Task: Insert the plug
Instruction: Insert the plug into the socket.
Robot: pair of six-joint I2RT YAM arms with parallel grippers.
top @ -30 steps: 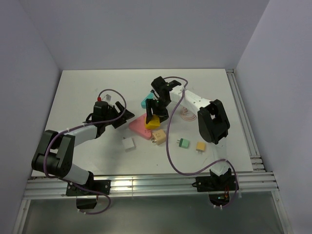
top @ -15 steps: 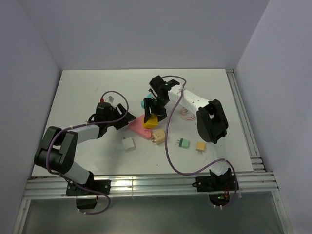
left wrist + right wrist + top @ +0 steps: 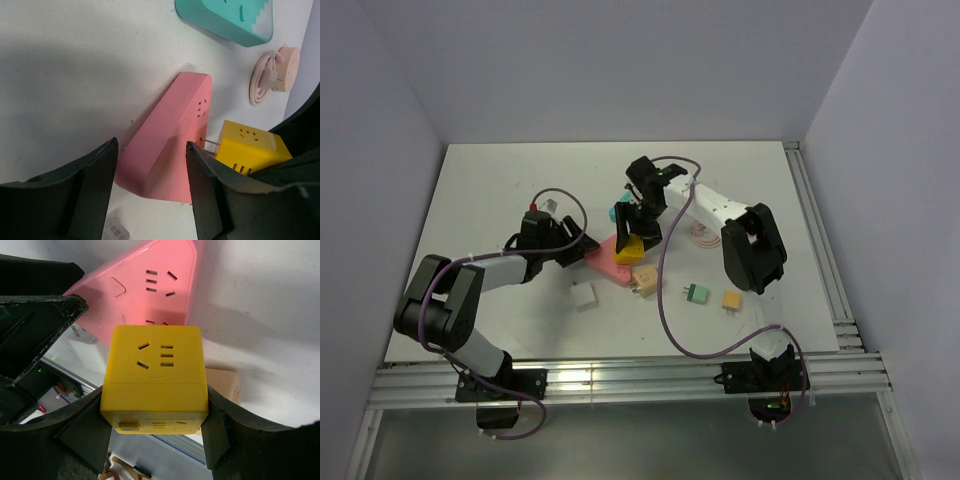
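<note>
A pink power strip lies flat mid-table. My right gripper is shut on a yellow cube plug, held tilted over the strip's far end. In the left wrist view its metal prongs reach the strip's sockets beside the yellow cube plug. My left gripper is open and straddles the near end of the pink power strip. The left finger stands clear of the strip's side, while the right finger is close to its top face.
A teal power strip lies just behind the pink one, with a peach coiled cable to its right. A white adapter, a tan plug, a green plug and an orange plug lie nearer the front.
My left gripper came down by the pink strip's end and its jaws narrowed. The right gripper with the yellow plug shifted slightly, then held still.
</note>
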